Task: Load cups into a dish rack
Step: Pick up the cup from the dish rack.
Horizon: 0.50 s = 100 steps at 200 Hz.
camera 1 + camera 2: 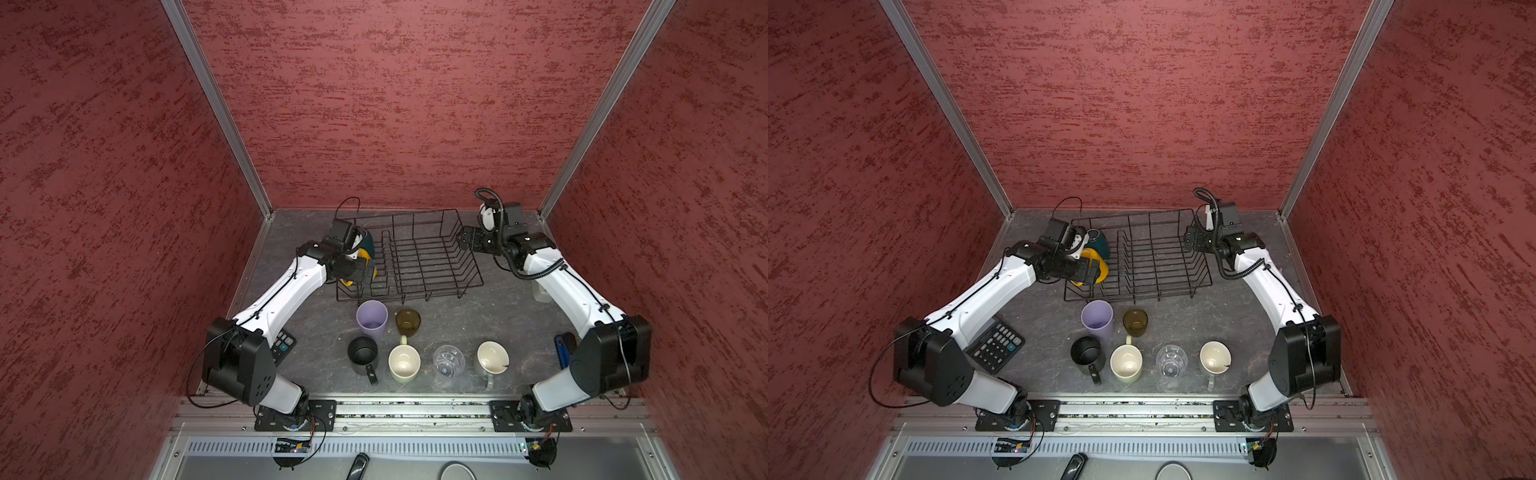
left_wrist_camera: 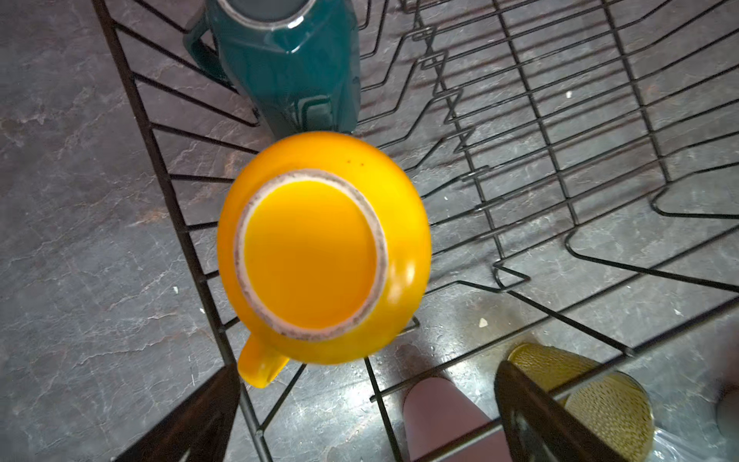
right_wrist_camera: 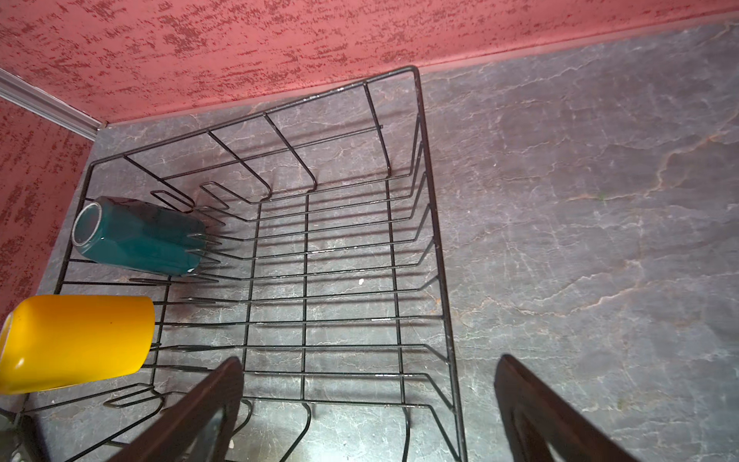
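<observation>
Jaws spread empty above the racked yellow mug (image 2: 320, 248), the left gripper (image 1: 368, 270) sits nearest the upright lilac tumbler (image 1: 372, 318), at its twelve o'clock.

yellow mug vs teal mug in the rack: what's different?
Colour: the yellow mug is bright yellow, while the teal mug is dark blue-green.
Shape: the yellow mug is round-bodied, while the teal mug has flat facets.
Place: the teal mug sits farther back in the dish rack, and the yellow mug sits nearer its front.
Shared: both are glossy and have handles. Both stand upside down, base up, at the rack's left end.
</observation>
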{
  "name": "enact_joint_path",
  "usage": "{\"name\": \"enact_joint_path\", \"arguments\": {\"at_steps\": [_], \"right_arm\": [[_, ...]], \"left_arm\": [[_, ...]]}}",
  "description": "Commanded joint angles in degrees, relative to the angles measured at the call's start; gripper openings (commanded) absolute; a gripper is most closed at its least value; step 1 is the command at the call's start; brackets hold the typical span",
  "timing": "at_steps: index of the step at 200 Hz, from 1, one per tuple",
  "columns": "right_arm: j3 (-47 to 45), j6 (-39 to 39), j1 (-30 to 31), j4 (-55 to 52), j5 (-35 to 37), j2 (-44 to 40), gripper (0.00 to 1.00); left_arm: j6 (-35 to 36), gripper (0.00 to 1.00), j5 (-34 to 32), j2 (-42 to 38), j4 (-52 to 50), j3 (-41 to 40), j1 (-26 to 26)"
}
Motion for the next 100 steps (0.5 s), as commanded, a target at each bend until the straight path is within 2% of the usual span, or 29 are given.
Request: {"name": "enact_joint_path", "arguments": {"at_steps": [1, 66, 100], "right_arm": [[0.7, -0.9, -0.5, 1.3, -1.8, -0.4, 0.99], [0.2, -0.3, -1.0, 1.3, -2.7, -1.4, 0.99], [-0.2, 0.1, -1.2, 1.1, -2.6, -2.0, 0.99]], "left_arm": [[-1.3, 1.0, -3.2, 1.0, 3.0, 2.7, -0.2], [-2.9, 1.0, -3.4, 4.5, 5.0, 4.0, 0.3], [-5.2, 1.0, 0.9, 6.5, 5.0, 4.9, 2.9]]}}
